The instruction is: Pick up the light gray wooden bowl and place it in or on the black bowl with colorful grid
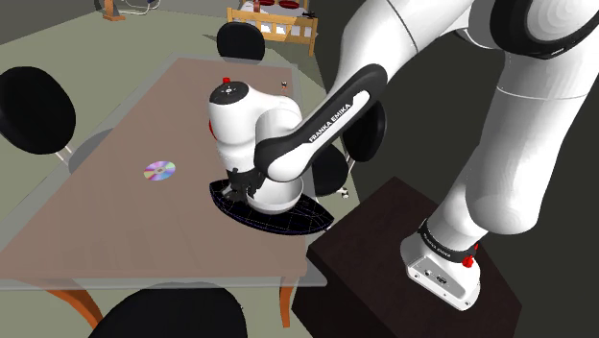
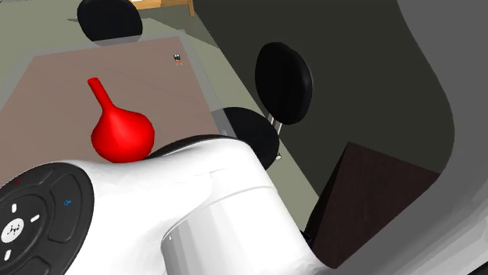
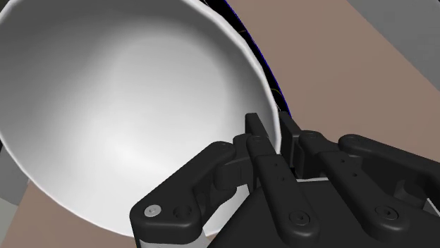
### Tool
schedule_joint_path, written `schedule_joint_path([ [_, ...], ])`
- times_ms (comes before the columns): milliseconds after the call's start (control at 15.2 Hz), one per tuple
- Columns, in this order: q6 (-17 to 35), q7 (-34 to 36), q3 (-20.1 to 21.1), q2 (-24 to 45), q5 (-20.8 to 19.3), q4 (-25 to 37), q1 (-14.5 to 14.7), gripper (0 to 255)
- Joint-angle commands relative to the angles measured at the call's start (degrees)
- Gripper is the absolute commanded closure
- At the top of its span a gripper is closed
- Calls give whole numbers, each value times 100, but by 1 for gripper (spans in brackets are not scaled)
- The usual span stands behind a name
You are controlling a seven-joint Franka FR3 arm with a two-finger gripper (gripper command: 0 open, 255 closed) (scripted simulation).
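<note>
Half done or better, judged from layout. Found claw (image 3: 276,137) closed narrow on rim of grey bowl (image 3: 127,106): one finger inside the wall, one outside, rim pinched between. Noted nothing inside the bowl.

Located grey bowl in the claw, directly over black bowl (image 1: 288,219); saw dark rim and coloured lines of the latter just past the grey rim in wrist view. Placed black bowl at desk (image 1: 125,211) edge nearest the stand. Could not tell whether the two bowls were touching or apart.

Also logged disc (image 1: 159,171) on desk, well apart from both bowls, and red vase (image 2: 121,133) standing upright beyond the arm in second exterior view.

Judged step in hand as placing: pick accomplished, release not yet done.

Estimated needs of next move:
- lower gently until grey bowl seats inside black bowl;
- keep it centred, since held by one side only and likely to tip on release;
- open claw fully, then lift straight up, clear of both rims.
</note>
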Motion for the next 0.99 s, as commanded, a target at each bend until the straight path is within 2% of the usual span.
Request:
schedule_joint_path([
  [0,5,6,-1,3,-5,0,3,255],
  [132,5,6,-1,3,-5,0,3,255],
  [198,5,6,-1,2,-5,0,3,0],
  [528,5,6,-1,2,-5,0,3,0],
  [792,-581,-293,195,-521,448,144,-67,0],
  [924,-581,-294,191,-521,449,144,-63,0],
])
